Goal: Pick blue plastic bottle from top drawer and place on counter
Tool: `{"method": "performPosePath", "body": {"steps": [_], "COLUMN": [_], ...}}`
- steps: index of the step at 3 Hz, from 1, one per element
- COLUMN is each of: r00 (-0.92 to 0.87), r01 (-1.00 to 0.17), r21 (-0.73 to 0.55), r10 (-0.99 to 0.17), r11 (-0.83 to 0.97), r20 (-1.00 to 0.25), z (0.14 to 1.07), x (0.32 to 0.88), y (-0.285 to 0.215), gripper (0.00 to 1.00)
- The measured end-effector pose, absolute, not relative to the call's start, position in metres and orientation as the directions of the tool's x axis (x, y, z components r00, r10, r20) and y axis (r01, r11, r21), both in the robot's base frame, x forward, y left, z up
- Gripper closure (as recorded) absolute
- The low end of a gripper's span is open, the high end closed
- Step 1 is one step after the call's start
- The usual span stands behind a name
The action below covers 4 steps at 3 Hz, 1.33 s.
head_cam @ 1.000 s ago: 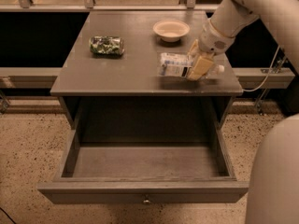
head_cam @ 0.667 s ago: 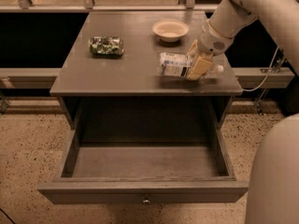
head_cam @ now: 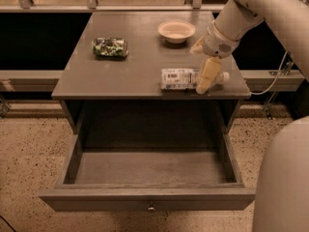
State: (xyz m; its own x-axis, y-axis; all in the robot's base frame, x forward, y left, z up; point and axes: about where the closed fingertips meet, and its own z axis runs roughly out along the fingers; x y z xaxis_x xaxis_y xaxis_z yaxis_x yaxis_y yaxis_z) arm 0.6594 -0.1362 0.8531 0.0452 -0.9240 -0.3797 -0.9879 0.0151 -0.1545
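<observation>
The bottle (head_cam: 178, 79) lies on its side on the worktop (head_cam: 135, 66), near the front right corner, with its label facing up and its cap pointing to the right. It is out of the drawer (head_cam: 149, 167), which stands pulled open below with nothing in it.

The claw (head_cam: 197, 70) hangs over the neck end of the bottle. Its two fingers are spread apart, one in front of the bottle and one behind it. The front finger crosses the bottle's neck, and it is not clear whether it touches the plastic.

Set against the views from a second ago, things have shifted: the bottle lies slightly lower and farther forward and the claw has opened over it. That change, together with the parted fingers, suggests the bottle has been let go and has settled without rolling.

By that reading the placing is nearly done. What remains is for the arm to lift straight up and away, and a sideways pull could knock the bottle toward the nearby front edge.

Farther back on the worktop, well apart from the bottle, sit a small bowl (head_cam: 176, 30) and a green can (head_cam: 110, 47).
</observation>
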Motion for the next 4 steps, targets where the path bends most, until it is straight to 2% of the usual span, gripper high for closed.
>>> {"method": "performPosePath", "body": {"steps": [1, 3, 4], "r00": [0.075, 0.007, 0.018], "r01": [-0.985, -0.959, -0.958], "r21": [-0.172, -0.282, -0.285], "r10": [-0.949, -0.996, -0.995], "r11": [-0.022, 0.017, 0.011], "r20": [-0.306, -0.085, -0.099], "z": [0.869, 0.931, 0.927], "x": [0.649, 0.609, 0.612], "y": [-0.130, -0.155, -0.154], "gripper": [0.00, 0.00, 0.00]}}
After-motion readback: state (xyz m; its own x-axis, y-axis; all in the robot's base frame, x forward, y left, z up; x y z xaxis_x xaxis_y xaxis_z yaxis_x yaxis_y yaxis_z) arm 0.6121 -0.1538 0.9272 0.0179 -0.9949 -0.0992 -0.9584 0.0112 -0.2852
